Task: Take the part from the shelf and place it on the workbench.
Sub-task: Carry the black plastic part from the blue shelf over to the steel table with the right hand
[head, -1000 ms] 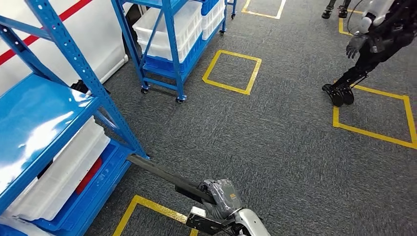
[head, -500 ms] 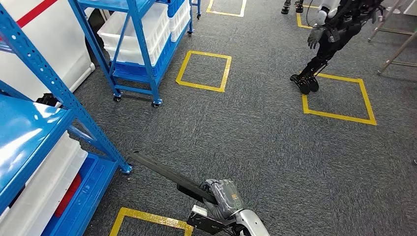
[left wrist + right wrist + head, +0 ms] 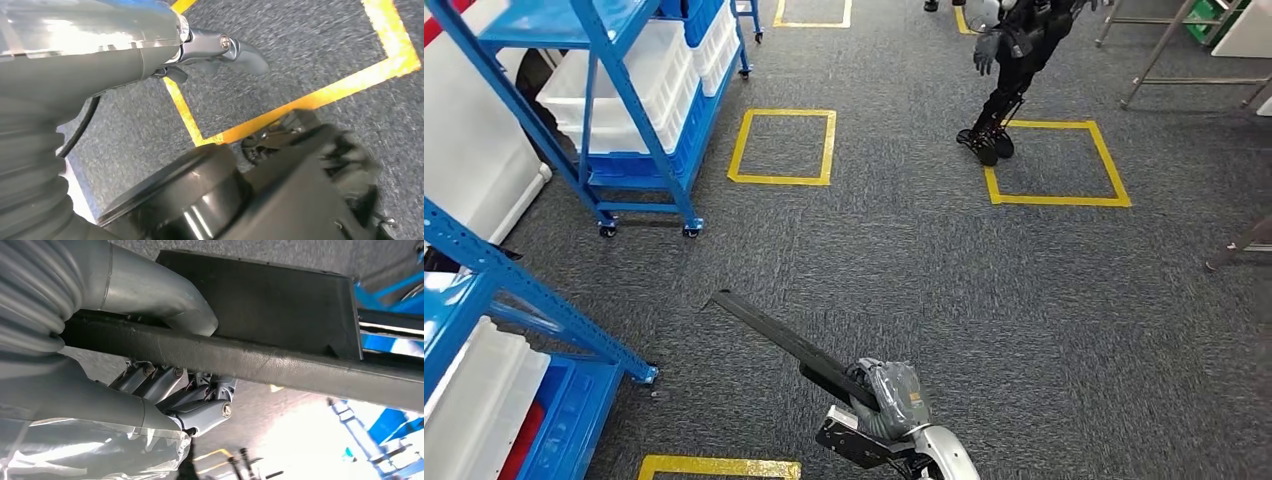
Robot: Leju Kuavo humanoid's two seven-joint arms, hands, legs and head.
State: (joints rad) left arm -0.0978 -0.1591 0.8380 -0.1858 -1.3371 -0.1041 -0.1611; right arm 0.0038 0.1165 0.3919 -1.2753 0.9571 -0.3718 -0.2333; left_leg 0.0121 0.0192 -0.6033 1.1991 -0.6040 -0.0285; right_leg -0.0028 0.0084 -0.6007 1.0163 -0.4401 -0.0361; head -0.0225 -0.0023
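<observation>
step: carrying; right hand holds long flat black part tight | left hand grip: cannot tell | next: find table; set part down

Grey carpet marked with yellow squares; another robot standing far off; white bins nearby.

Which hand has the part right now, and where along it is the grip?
The right hand grips the long black part near its end closest to the robot. The left hand holds nothing.
</observation>
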